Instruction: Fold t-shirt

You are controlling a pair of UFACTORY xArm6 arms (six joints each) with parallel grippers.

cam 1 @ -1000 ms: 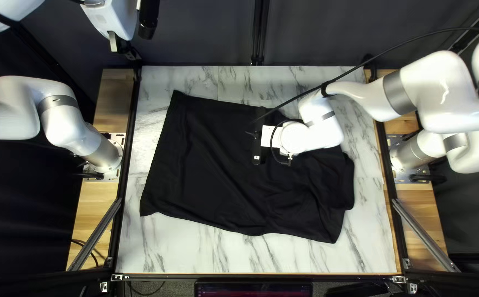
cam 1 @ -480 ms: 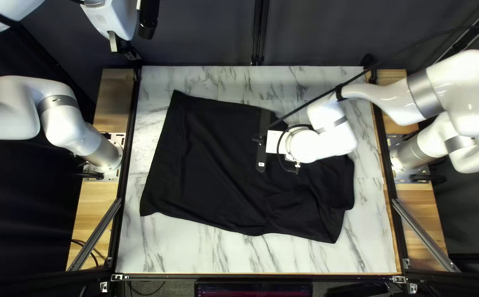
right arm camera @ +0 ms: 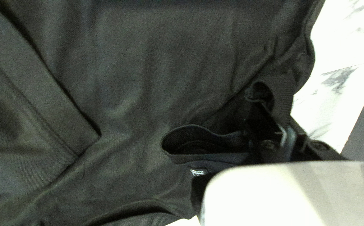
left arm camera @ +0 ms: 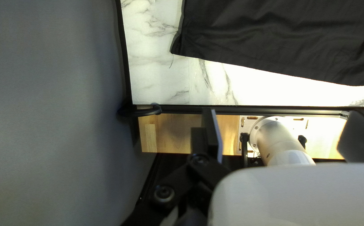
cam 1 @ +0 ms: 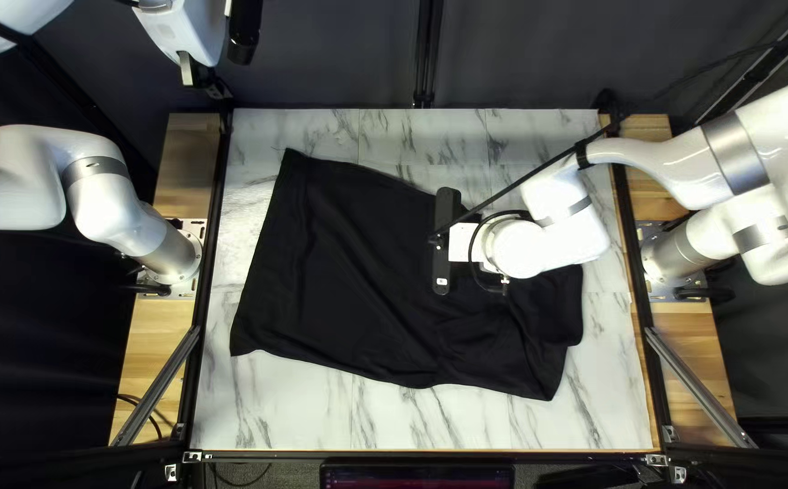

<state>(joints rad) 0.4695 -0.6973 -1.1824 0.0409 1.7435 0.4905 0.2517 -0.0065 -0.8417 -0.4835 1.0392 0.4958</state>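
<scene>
A white marbled table (cam 1: 303, 412) is showing below the shirt, lower frame, giving room nearward. The black fabric t-shirt (cam 1: 348, 272) is spanning mid-frame, long axis sloping toward lower right. The right black two-fingered claw (right arm camera: 284, 129), the nearer, is pinching its ribbed edge; most cloth is lying leftward. The left black claw (left arm camera: 283, 115) is hanging wide, upper left.
</scene>
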